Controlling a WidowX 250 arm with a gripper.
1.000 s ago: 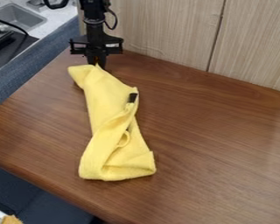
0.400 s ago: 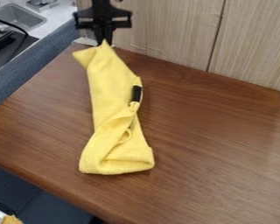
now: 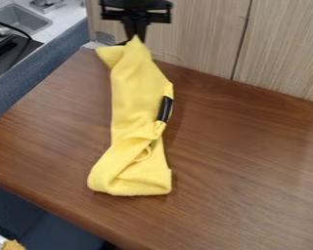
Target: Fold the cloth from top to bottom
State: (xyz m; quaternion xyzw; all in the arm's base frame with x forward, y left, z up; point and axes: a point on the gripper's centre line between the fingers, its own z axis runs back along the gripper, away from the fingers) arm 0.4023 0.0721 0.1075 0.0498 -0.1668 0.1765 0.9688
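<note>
1. Tool [image 3: 135,35], above the table's far left corner, close to the wooden panel [image 3: 198,44]: its fingers are clamped on the pointed tip [image 3: 136,45] of the cloth.
2. Cloth [image 3: 133,97], yellow, extending from the tool towards the near edge of the table [image 3: 251,151]. The upper end is drawn up to a peak; the broad lower end [image 3: 136,186] rests on the wood, with a diagonal overlap and a small loop [image 3: 145,154] above it. A black strip [image 3: 165,109] lies along the right side.
3. Stage, as judged: the top is in hold, but the top-to-bottom fold is not yet made. The next move calls for carrying the tip over the body towards the lower end.
4. Risk of slip: the hold takes in only a narrow point, so the weight of the cloth may pull it free.
5. Risk of dragging: a pull away from the near edge, or too low a carry, may slide the whole cloth instead of folding it.
6. Risk of a crooked fold: the loose corner [image 3: 107,54] beside the tip and the twisted middle may bunch underneath, leaving the layers skewed.
7. Risk of contact: the panel stands near, and a backward swing may strike it.
</note>
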